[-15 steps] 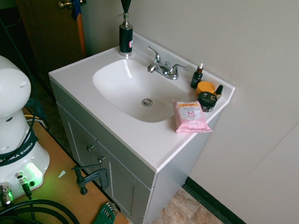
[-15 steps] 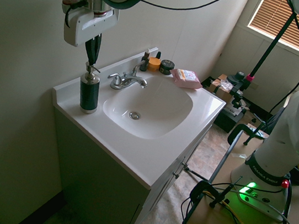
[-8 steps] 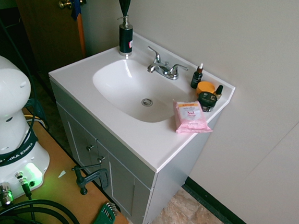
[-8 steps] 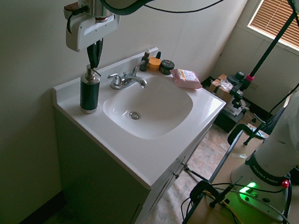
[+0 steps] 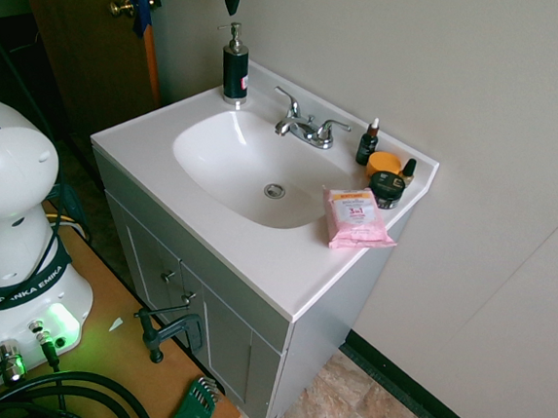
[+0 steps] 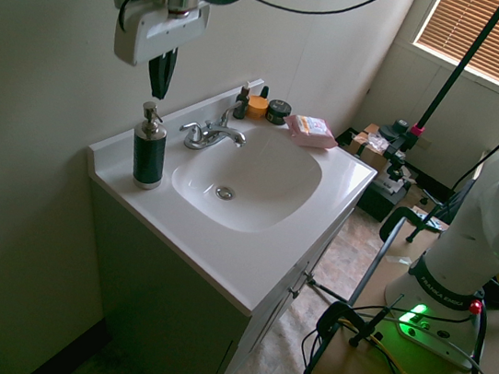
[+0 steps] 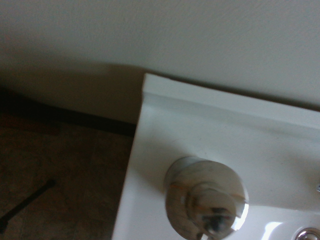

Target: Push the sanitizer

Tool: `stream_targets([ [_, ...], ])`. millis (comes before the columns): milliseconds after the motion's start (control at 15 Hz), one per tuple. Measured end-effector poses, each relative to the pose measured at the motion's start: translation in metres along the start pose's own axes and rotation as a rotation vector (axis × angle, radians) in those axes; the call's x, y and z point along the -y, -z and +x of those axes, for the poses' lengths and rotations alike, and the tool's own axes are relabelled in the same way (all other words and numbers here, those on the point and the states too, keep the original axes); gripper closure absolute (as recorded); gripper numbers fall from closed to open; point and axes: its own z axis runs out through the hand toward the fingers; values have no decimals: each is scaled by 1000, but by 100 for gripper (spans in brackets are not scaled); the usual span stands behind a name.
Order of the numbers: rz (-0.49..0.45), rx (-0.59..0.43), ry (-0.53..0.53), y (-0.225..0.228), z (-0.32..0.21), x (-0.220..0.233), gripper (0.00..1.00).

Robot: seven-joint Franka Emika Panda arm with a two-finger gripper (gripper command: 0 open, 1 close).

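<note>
The white arm's gripper point(image 6: 158, 92) hangs pointing straight down, its dark fingers point(image 6: 159, 75) pressed together, holding nothing and clear of everything. Directly beneath, apart from them, the tall black cylindrical sanitizer bottle point(image 6: 149, 155) with silver pump stands upright on the white vanity surface point(image 6: 248, 261), at its back corner beside the wall.

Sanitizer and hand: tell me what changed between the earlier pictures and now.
The hand, fingers shut, rose off the pump of the sanitizer; a clear gap now shows between them. The pump head stands a little higher than before. The bottle kept its place at the back corner of the sink top. Faucet, jars and pink pack did not move.
</note>
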Motion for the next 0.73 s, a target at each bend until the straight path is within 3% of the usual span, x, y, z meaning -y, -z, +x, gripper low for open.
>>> stream_targets([
  [200, 16, 1, -38, 12, 8, -58, 0],
  [467, -3, 30, -81, -21, 14, -145, 0],
  [733, -9, 48, -103, -45, -16, -217, 0],
])
